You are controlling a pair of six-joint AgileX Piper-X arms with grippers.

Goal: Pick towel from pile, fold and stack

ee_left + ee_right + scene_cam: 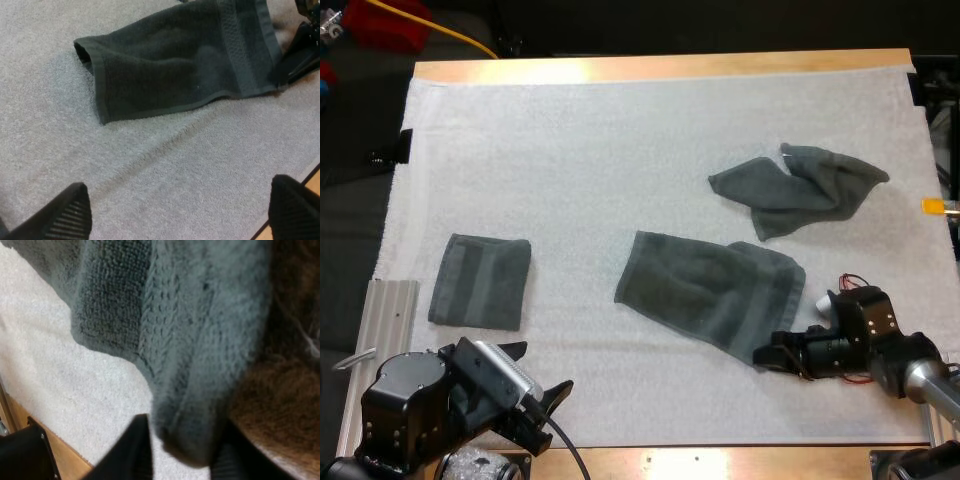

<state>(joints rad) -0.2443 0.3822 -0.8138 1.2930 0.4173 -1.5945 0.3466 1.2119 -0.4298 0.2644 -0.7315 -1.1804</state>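
Observation:
A dark grey-green towel (715, 290) lies spread in the middle of the mat, one end doubled over. My right gripper (767, 354) is at its near right corner, and its fingers (137, 450) press on that corner (190, 365) from both sides. A crumpled towel (800, 190) lies farther back on the right. A folded towel (480, 282) rests flat at the left. My left gripper (538, 370) hangs open over bare mat near the front edge, short of the spread towel (185, 60), with its fingers (65, 215) wide apart.
The white mat (600, 160) covers most of the wooden table (660, 66). A metal rail (388, 310) sits off the mat's left edge beside the folded towel. The table's front edge runs close under both arms.

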